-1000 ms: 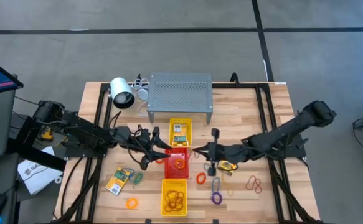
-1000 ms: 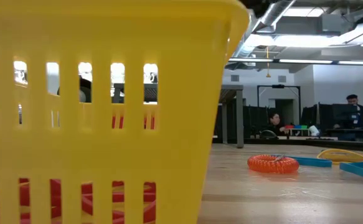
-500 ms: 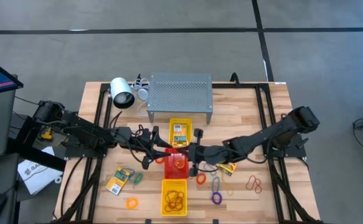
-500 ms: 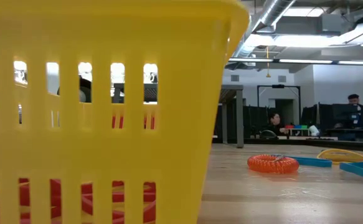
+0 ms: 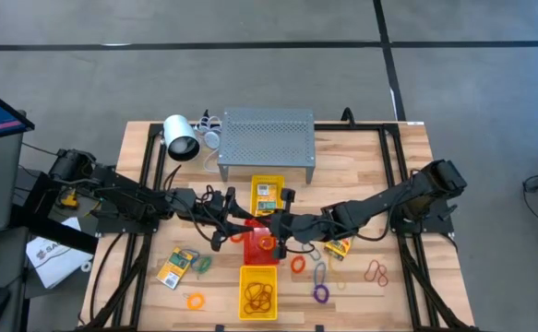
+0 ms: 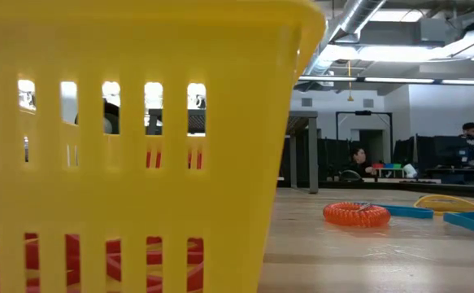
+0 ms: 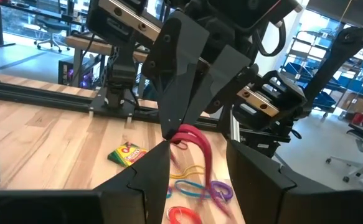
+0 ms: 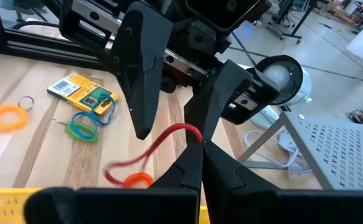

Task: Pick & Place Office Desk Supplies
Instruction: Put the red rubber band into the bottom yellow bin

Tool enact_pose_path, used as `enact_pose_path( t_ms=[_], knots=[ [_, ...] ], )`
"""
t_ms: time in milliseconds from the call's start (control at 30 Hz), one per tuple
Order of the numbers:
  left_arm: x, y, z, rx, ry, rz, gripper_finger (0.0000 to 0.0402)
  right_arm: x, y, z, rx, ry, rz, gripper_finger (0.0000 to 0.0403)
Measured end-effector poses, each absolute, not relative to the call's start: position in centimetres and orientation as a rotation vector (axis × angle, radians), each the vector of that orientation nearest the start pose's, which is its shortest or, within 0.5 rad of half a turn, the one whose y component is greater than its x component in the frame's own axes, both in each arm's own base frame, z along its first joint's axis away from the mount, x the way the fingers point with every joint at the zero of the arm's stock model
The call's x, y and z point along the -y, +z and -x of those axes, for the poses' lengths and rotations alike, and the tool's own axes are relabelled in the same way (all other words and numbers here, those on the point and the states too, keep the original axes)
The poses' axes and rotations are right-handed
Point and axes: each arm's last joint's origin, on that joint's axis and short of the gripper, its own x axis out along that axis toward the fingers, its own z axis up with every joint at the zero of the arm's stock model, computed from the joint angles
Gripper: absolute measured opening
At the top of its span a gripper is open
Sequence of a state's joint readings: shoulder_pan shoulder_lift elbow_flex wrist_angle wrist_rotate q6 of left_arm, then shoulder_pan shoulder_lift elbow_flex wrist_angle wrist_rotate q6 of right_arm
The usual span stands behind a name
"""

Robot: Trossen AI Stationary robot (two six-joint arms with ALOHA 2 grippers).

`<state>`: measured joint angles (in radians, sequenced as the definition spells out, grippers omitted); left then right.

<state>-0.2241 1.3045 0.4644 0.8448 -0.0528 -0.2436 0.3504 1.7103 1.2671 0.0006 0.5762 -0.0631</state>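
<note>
- R gripper (image 5: pixel 267 227) sits over the red tray (image 5: pixel 250 247) mid-table, fingers pinched tight on one end of a red rubber band (image 8: pixel 153 149); band droops from the tips, blurry at its low end
- L gripper (image 5: pixel 244 224) meets it from the other side, just beside it over the same tray; fingers (image 7: pixel 184 81) stand apart w/ nothing in them, their tips either side of the R gripper's tips and the band (image 7: pixel 197 143)
- An orange loop (image 5: pixel 266 243) lies in the red tray under the two grippers
- Yellow tray (image 5: pixel 256 277) nearer the front edge holds red bands (image 5: pixel 257 296); 2nd yellow tray (image 5: pixel 255 189) behind the red one holds a card packet (image 5: pixel 267 197)
- R of the trays on the wood: orange ring (image 5: pixel 298 265), blue band (image 5: pixel 320 274), purple ring (image 5: pixel 321 294), red band (image 5: pixel 376 271) farther out, yellow packet (image 5: pixel 337 246) partly under the R arm
- L of the trays: card packet (image 5: pixel 175 267) w/ green and blue loops (image 5: pixel 200 264) touching it, orange ring (image 5: pixel 195 301) near the front edge
- At the back: perforated grey metal stand (image 5: pixel 268 136), white lamp-like cylinder (image 5: pixel 180 137) beside it
- Low view is mostly yellow tray wall (image 6: pixel 139 146); an orange coil (image 6: pixel 356 214) on the table past it, ppl at desks far behind
</note>
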Motion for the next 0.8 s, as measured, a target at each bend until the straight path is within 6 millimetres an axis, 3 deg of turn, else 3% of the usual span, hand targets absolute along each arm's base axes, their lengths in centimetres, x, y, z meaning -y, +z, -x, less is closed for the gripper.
enact_pose_path(
  t_ms=[233, 800],
  knots=[
    [5.50, 21.62, -24.94, -0.017, -0.170, 0.244, 0.0137, -11.79, 27.42, -36.85, -0.410, -0.209, 0.263, 0.0000],
    [5.50, 21.39, -24.94, -0.041, -0.168, 0.241, 0.0007, -11.81, 27.42, -36.83, -0.412, -0.206, 0.276, 0.0000]
  ],
)
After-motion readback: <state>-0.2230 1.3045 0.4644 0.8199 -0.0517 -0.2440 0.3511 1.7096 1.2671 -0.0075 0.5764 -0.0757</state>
